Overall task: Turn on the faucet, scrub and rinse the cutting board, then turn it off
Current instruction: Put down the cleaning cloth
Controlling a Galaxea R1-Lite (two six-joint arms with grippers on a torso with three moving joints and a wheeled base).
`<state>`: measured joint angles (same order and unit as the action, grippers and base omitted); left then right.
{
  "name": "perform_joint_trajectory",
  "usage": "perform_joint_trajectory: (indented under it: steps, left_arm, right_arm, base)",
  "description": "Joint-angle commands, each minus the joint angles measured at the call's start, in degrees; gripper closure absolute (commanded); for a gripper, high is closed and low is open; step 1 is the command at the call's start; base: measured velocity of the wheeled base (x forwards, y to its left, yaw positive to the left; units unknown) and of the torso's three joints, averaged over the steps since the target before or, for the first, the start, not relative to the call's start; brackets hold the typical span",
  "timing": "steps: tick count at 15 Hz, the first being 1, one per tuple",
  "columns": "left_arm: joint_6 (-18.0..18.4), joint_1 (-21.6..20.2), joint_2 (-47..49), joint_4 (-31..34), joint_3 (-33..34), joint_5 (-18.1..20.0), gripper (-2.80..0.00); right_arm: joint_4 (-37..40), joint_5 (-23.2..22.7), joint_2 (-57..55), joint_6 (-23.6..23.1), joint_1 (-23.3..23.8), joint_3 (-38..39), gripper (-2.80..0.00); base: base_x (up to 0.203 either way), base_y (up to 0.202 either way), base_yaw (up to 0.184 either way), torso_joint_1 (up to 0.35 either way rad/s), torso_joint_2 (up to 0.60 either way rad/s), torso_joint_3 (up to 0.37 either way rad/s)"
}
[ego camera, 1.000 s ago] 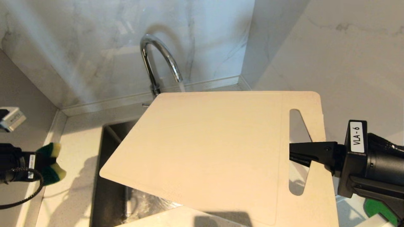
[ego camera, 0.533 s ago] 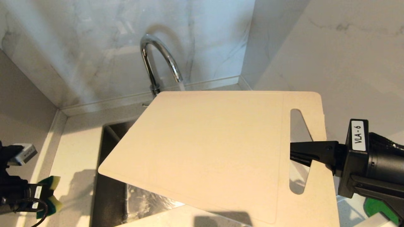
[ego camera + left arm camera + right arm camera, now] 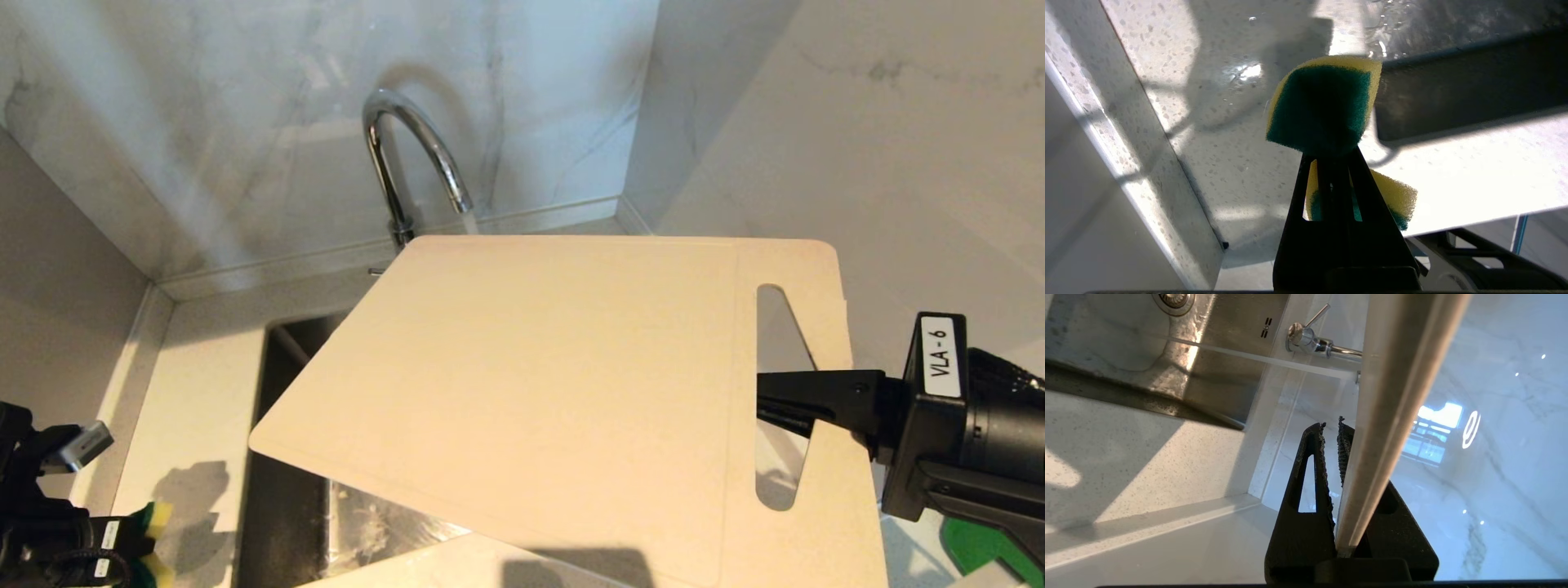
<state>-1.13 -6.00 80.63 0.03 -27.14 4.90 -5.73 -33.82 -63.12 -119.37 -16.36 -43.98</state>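
Right gripper: enters from the right edge of the head view, level with the handle slot of the cutting board. Jaws are closed down to the thickness of the board and clamp its edge at the slot. In the right wrist view the board runs edge-on between the two black fingers, seated at their root, with the tips nearly meeting just beside it.

Cutting board: held clear of the surface, tilted, spanning above the sink and covering most of the basin. Its far edge lies just below the spout of the faucet. A pale stream leaves the spout and disappears behind that far edge. In the right wrist view the faucet base and thin lever show beyond the board, with the sink drain nearby.

Left gripper: low at the left corner of the head view, over the surface left of the sink, well apart from the board. Jaws are closed tight on a green-and-yellow sponge, pinched at its middle so that it folds around the fingers, one lobe ahead of the tips and one behind. The sponge hangs above the speckled, wet surface, not touching it.

A green object shows partly at the lower right, behind the right arm.
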Motion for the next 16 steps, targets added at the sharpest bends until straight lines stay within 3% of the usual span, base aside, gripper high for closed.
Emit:
perform_joint_trajectory:
  steps: [1,4,9,16]
  left_arm:
    - [0.71,-2.74,5.94,-6.4,2.48,0.35,0.0]
    - [3.85,-6.48,8.3,-11.34,2.63,0.8,0.0]
    - [9.82,-6.92,7.26,-11.29,2.61,0.64,0.0]
    - [13.94,-9.64,7.77,-11.28,2.88,0.64,0.0]
  right_arm:
    - [-0.16,-0.2,0.02,-0.07,0.01,0.04,0.0]
    - [-0.16,-0.2,0.11,0.02,0.01,0.13,0.0]
    - [-0.16,-0.2,0.08,0.02,0.01,0.04,0.0]
    - [-0.16,-0.2,0.19,0.28,0.1,-0.05,0.0]
  base:
    - [0.0,0.0,0.0,0.0,0.0,0.0]
    - [0.0,0.0,0.0,0.0,0.0,0.0]
    - [0.0,0.0,0.0,0.0,0.0,0.0]
    - [0.0,0.0,0.0,0.0,0.0,0.0]
